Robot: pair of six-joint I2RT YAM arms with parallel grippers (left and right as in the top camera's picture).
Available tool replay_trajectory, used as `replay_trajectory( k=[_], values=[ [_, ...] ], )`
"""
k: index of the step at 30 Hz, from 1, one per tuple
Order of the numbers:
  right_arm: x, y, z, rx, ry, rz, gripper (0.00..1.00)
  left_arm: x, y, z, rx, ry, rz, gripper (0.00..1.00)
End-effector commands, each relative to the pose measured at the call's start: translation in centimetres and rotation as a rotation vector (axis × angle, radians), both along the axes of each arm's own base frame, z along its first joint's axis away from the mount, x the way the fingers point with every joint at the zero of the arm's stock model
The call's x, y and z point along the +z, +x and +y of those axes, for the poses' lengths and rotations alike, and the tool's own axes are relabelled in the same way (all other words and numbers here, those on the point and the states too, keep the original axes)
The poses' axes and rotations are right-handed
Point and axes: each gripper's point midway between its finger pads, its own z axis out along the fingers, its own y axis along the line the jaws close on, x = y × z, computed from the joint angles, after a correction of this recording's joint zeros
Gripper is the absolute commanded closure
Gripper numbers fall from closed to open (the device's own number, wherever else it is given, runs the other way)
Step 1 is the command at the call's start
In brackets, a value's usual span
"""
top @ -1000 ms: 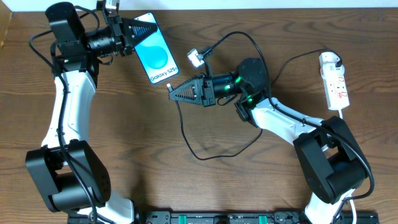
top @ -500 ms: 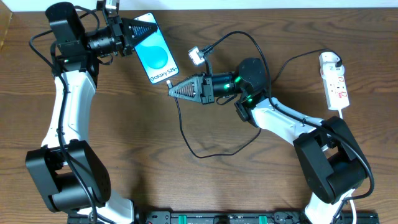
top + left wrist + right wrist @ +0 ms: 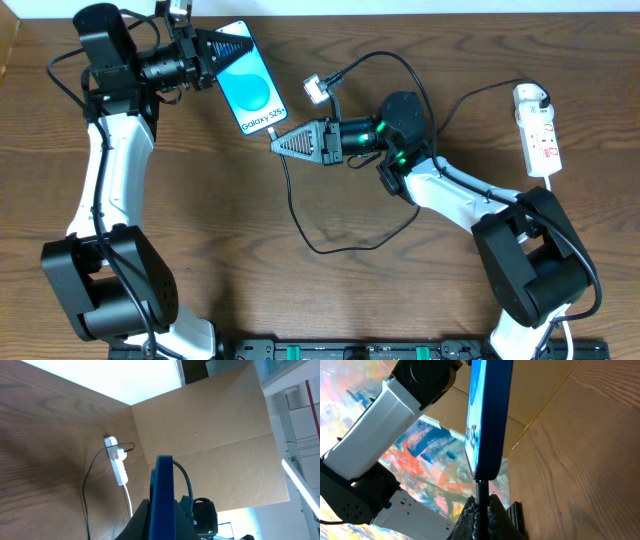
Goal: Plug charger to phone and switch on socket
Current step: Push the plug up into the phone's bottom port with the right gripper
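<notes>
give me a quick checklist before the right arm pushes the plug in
1. left gripper shut on phone: ok
2. right gripper shut on charger tip: ok
3. tip in line with the phone's bottom edge: ok, the right wrist view shows them meeting
4. tip fully seated: cannot tell
5. slack in the charger: ok, it loops loosely on the table
6. socket switched on: cannot tell

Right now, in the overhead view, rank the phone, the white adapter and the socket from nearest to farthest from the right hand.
1. phone: just ahead of the right hand, at the charger tip it grips.
2. white adapter: far off to the right, plugged into the socket.
3. socket: well off to the right, past the arm.
</notes>
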Motion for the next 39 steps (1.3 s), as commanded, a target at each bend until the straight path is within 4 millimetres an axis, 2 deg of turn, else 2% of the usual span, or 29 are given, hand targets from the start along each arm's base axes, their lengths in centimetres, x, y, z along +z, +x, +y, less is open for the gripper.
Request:
replay_trajectory(
  k=[1, 10, 39],
  values=[
    [0.24, -0.22, 0.28, 0.005, 0.003, 0.004, 0.99, 0.85, -0.34, -0.15, -0.016, 0.003, -0.032, 0.92],
    [0.47, -0.84, 0.8, 0.017, 0.012, -0.008, 0.99, 0.84, -0.3, -0.14, -0.014, 0.006, -0.04, 0.93],
    [0.53, -0.13, 0.52, -0.012, 0.016, -0.015, 0.99, 1.02, -0.95, -0.36, -0.055, 0.003, -0.067, 0.93]
  ],
)
